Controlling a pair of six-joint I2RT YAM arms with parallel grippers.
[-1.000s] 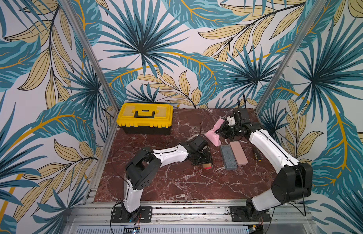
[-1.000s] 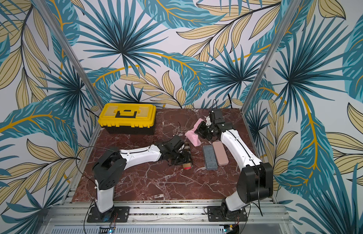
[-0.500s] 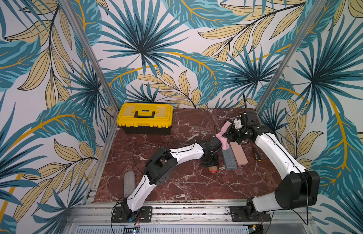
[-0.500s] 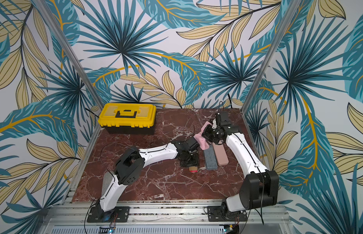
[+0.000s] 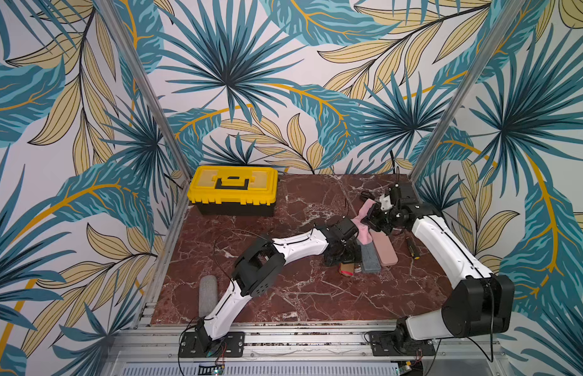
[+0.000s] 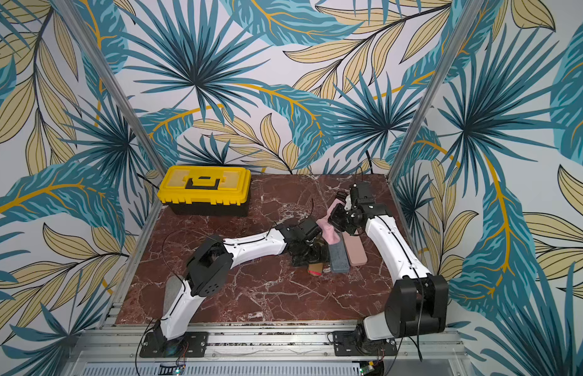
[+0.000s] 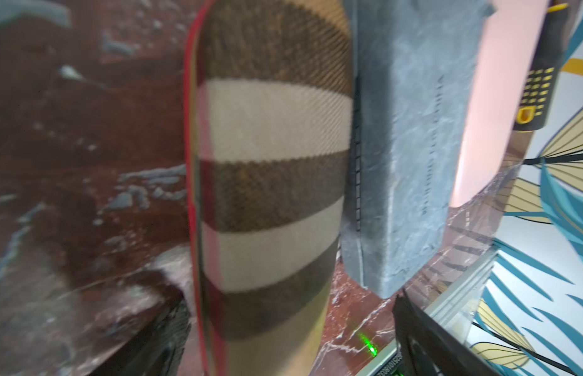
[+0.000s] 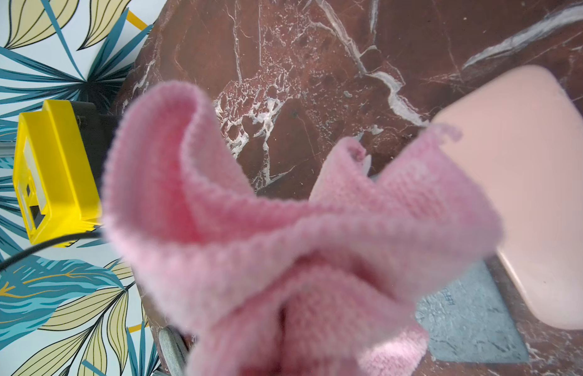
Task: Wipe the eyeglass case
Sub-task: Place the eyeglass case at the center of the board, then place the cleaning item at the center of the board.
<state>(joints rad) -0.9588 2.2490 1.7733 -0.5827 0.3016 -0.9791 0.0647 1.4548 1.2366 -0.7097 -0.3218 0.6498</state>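
Striped eyeglass case (image 7: 273, 182) front-to-back, left gripper (image 7: 290, 312) seemingly wide astride, right gripper (image 5: 370, 217) pinching cloth (image 8: 283, 228)

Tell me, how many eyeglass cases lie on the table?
3, side by side: the striped case, the grey case in the middle, and the pink case toward the right. The grey roll at the front left may be a fourth.

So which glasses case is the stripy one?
The striped case, at the row's end next to the grey case. It has brown and cream bands and a red edge; the grey one and the pink case are plain.
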